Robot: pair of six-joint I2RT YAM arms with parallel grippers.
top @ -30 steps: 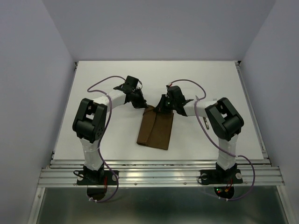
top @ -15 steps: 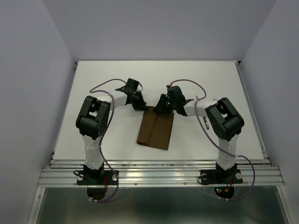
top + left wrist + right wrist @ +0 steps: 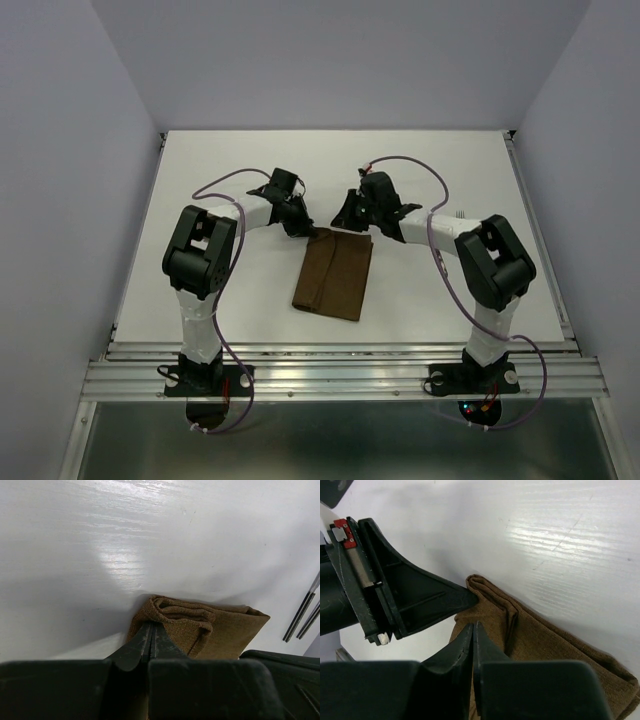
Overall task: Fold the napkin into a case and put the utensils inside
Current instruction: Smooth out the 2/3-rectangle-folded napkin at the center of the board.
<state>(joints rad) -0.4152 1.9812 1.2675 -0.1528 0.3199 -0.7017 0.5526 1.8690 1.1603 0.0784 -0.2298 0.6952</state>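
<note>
**Folding stage, overhead and wrist views.** The dark brown cloth napkin (image 3: 335, 278) lies flat on the white tabletop (image 3: 250, 165) between the two arms. It is already doubled into a narrow rectangle, its long axis running away from the bases. At its far left corner several layers are stacked and slightly bunched.

The left claw (image 3: 151, 626) is closed, its tips set against that layered corner; whether a layer is nipped between them cannot be told. The right claw (image 3: 473, 626) hovers just above the far edge beside it, its jaws drawn fully together with nothing between them.

The slim metal utensils (image 3: 301, 614) lie on the bare tabletop well to the right of the napkin. They are largely hidden by the right arm in the overhead view, and none is inside the cloth.

**Judged step:** finishing and opening the case, with insertion not yet begun. The next move would seem to call for parting the upper layer from the lower at the far end so that a mouth forms. One claw would hold that mouth while the other goes for a utensil. Thin, soft cloth is likely to slip or lift as a whole stack, so a shallow, single-layer pinch is wanted
</note>
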